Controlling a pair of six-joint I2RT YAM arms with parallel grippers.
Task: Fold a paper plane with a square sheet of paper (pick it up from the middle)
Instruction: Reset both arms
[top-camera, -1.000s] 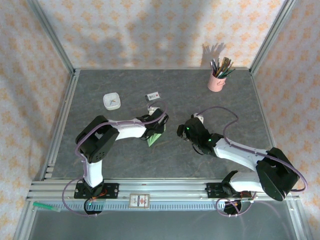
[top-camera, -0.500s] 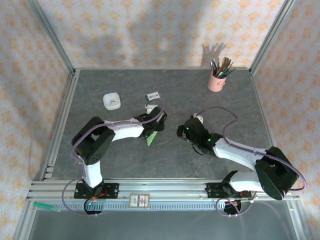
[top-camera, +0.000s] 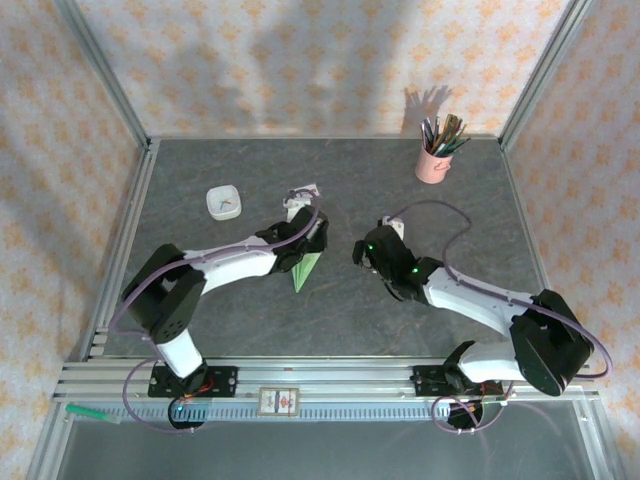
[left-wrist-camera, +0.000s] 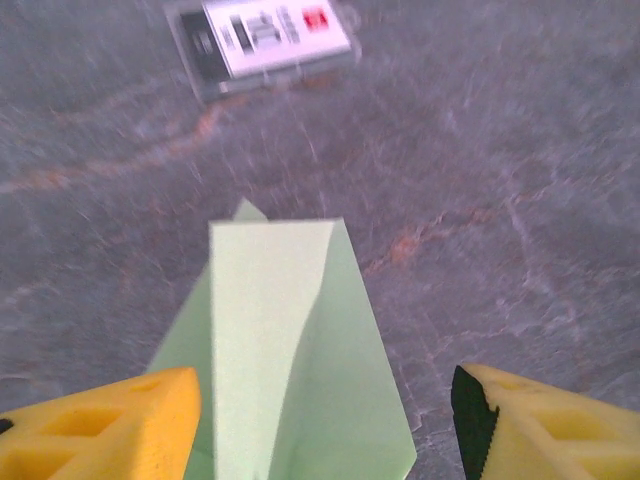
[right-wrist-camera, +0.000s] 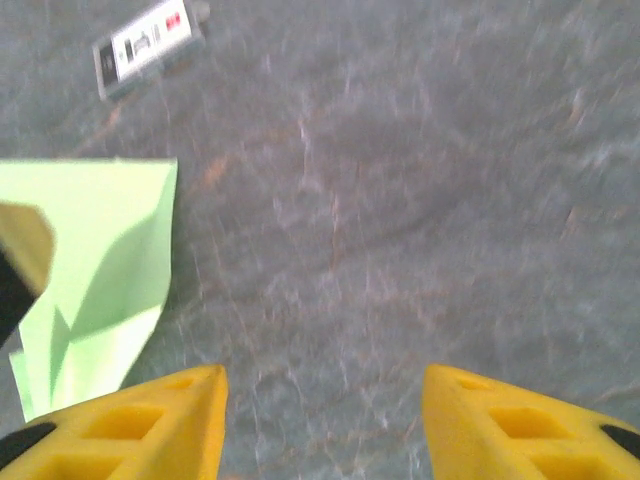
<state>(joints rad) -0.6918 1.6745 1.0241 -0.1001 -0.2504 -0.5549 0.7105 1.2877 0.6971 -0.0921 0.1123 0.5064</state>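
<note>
Under the left hand (left-wrist-camera: 325, 420), a creased, pale green paper plane (left-wrist-camera: 270, 340)

Left arm (top-camera: 235, 263) extended, left fingers (left-wrist-camera: 120, 425) spread, right arm (top-camera: 470, 300) bent, right fingers (right-wrist-camera: 500, 425) spread

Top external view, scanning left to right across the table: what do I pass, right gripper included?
small white dish → green paper plane → right gripper → pink pencil cup
</note>
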